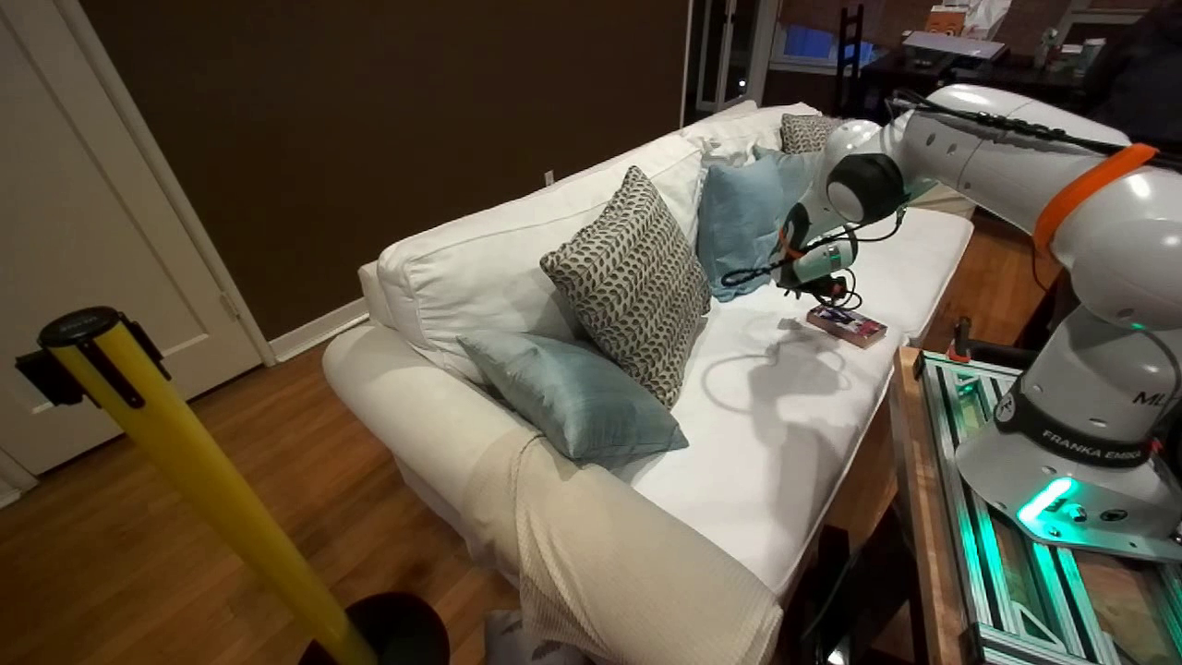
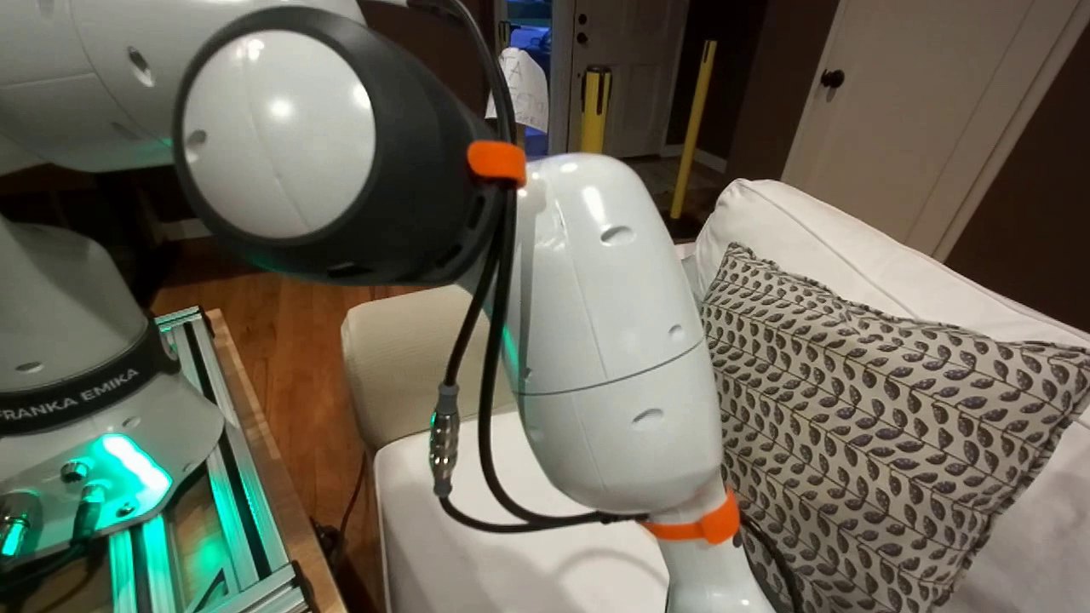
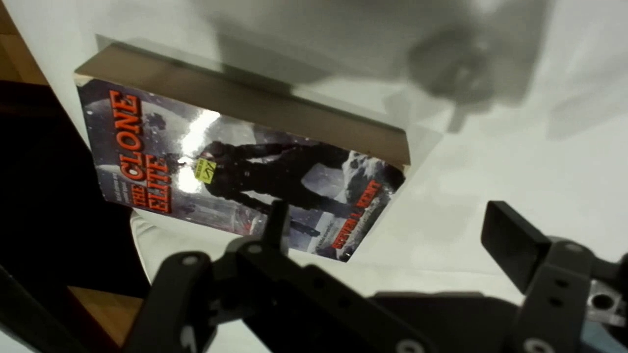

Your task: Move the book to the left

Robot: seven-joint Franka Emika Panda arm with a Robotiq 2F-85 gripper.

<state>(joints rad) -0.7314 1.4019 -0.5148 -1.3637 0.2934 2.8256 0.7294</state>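
The book (image 3: 235, 166) is a small paperback with a dark, purplish cover and red lettering. It lies flat on the white sofa seat near the front edge, and it also shows in an exterior view (image 1: 847, 326). My gripper (image 3: 395, 235) is open, with nothing between its fingers. In the wrist view one fingertip overlaps the book's lower edge and the other is over bare seat. In an exterior view the gripper (image 1: 814, 288) is above the seat, beside and slightly above the book. The book and gripper do not show in the remaining exterior view, where the arm fills the middle.
A grey patterned cushion (image 1: 637, 286) and light-blue pillows (image 1: 741, 222) lean on the sofa back. Another blue pillow (image 1: 577, 397) lies by the sofa arm (image 1: 609, 545). The robot's table (image 1: 910, 462) stands along the sofa's front. A gap drops to the floor beside the book.
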